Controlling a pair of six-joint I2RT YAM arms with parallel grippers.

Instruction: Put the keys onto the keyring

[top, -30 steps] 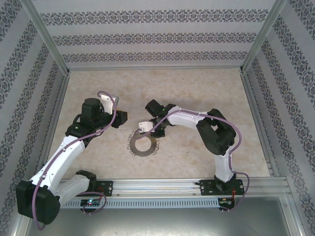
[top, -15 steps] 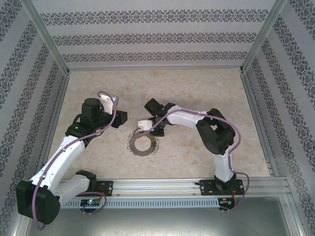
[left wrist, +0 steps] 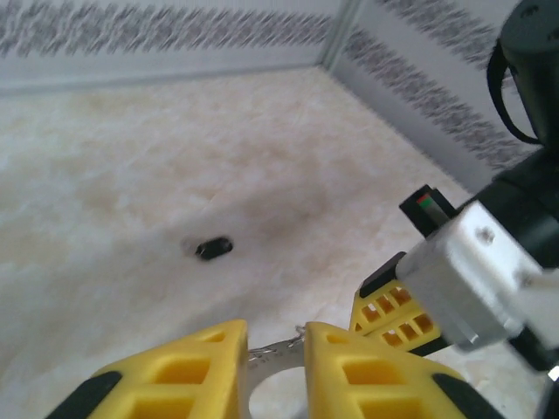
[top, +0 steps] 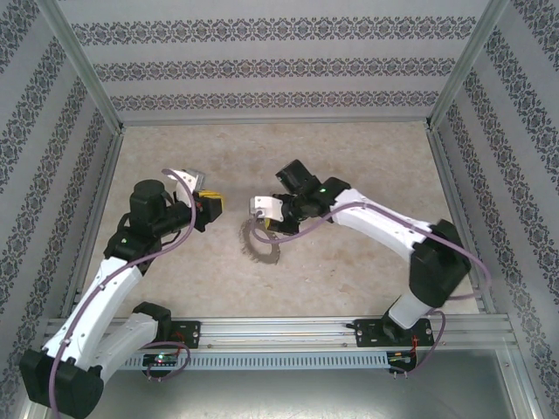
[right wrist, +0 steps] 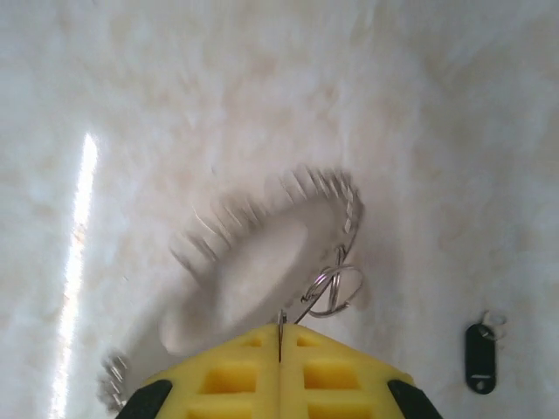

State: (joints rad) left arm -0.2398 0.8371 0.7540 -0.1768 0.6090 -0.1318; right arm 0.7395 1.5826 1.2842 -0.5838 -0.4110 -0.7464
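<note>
Well above the table, the right gripper [right wrist: 279, 339] pinches a thin ring [right wrist: 336, 288]; the left gripper [left wrist: 274, 336] moves nearby (narrow gap, grip unclear).

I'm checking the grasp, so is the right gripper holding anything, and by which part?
The right gripper is shut on the silver-grey flat ring with small wire rings round its edge, pinching a thin metal piece at its rim.

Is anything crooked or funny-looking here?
Yes. The big flat metal ring hangs tilted from the right gripper's shut jaws, and it looks blurry in the right wrist view. A small black tag lies by itself on the table.
</note>
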